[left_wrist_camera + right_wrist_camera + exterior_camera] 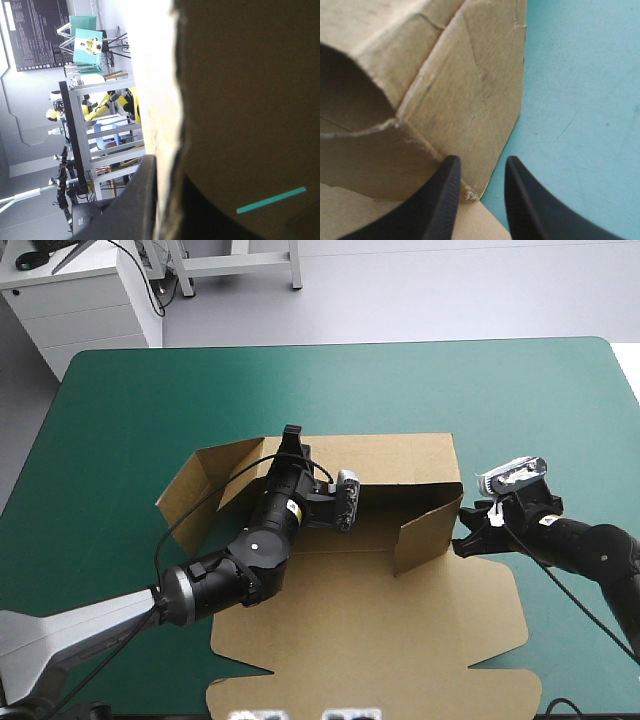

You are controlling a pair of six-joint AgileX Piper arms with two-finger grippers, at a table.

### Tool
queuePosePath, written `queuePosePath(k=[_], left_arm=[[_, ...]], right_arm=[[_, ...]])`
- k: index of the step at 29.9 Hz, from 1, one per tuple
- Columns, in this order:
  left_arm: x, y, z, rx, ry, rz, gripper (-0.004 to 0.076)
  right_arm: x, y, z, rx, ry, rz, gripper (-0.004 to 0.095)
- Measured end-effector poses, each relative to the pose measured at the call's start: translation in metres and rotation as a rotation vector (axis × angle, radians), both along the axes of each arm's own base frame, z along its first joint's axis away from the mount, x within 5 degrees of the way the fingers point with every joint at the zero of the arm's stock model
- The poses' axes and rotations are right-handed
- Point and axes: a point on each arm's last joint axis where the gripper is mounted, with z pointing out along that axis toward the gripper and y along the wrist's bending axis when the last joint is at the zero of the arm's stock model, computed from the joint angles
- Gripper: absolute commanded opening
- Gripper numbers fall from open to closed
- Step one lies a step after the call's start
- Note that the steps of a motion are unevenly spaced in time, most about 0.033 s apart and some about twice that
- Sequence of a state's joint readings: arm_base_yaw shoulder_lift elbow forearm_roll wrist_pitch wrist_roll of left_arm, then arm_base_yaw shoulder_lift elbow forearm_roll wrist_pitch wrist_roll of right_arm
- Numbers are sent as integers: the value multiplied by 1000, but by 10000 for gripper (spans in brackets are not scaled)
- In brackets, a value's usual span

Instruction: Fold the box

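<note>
While the brown box (pixel 380 630) sits mid-table on the teal-green cover (pixel 140 390) with its walls half raised, the left gripper (pixel 292 438) pinches the rear wall (pixel 400 455). The right gripper (pixel 466 542), fingers (pixel 445 200) slightly apart and empty, sits beside the right wall (pixel 430 525). Next, probably: push that wall upright and tuck it.

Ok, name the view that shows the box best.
The high view: nearly the whole box shows, walls raised, lid flat. The right wrist view shows one wall corner; the left wrist view, dark board and the room beyond.
</note>
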State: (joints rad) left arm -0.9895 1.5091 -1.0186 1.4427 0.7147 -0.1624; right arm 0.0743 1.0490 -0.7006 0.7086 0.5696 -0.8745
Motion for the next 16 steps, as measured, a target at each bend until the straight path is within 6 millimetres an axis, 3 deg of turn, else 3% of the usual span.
queuePosePath(k=[3, 10, 16], left_arm=[[0, 0, 0, -2, 0, -5, -8], [0, -1, 0, 4, -7, -21, -8], [0, -1, 0, 11, -12, -27, -8]], right_arm=[[-3, 0, 4, -14, -25, 13, 554], [-14, 5, 0, -7, 56, 101, 556], [-8, 8, -2, 40, 6, 102, 592]])
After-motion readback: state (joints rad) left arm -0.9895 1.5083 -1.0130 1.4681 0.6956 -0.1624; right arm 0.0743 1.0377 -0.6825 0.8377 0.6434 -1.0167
